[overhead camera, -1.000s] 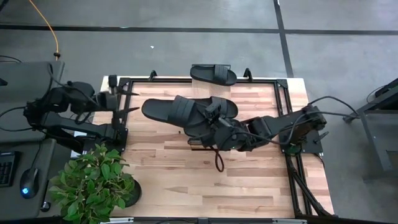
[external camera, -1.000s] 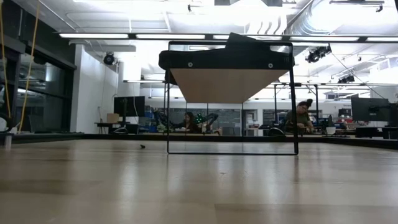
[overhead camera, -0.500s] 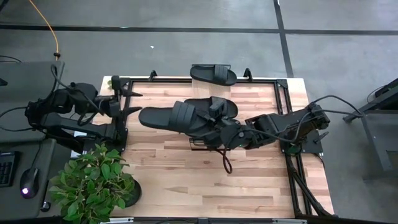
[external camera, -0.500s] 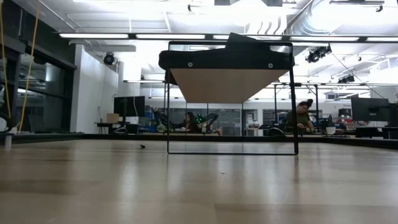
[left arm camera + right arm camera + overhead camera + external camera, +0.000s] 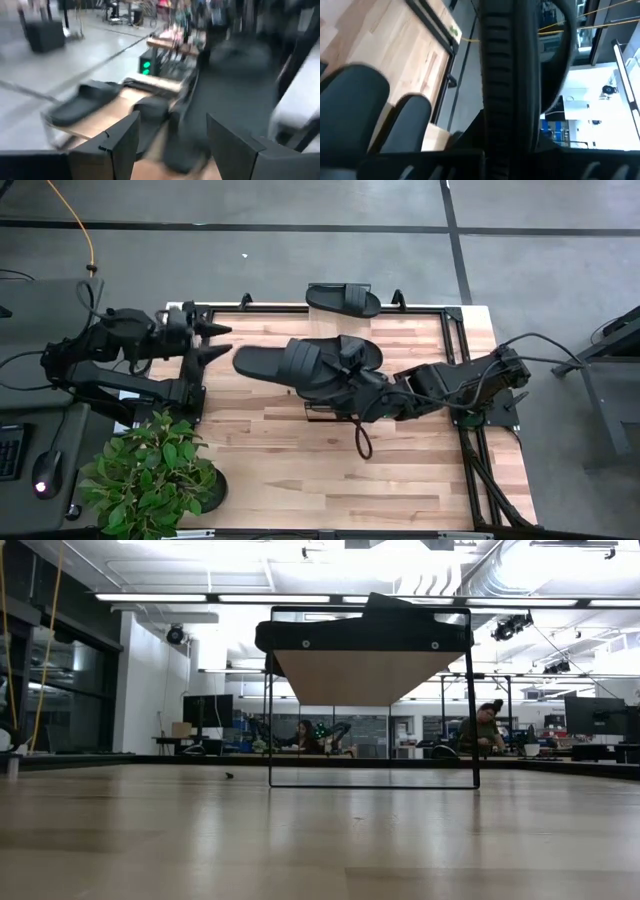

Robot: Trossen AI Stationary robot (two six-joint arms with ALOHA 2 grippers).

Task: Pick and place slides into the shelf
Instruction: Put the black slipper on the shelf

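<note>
Right end effector (image 5: 352, 368) was clenched on a slide (image 5: 290, 363) above the shelf (image 5: 370, 665); left end effector (image 5: 215, 342) stood released at the tabletop (image 5: 300, 460) edge.

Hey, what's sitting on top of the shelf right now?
Black slides lie on the shelf, with the right claw shut on one. The overlapping slides and that arm cover most of its plank top, so their exact count there is unclear.

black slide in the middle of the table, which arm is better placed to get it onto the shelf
Right. The right gripper is shut on the black slip-on slide mid-table, over the narrow wood-topped shelf. The left gripper is open and empty at the table's left edge.
</note>
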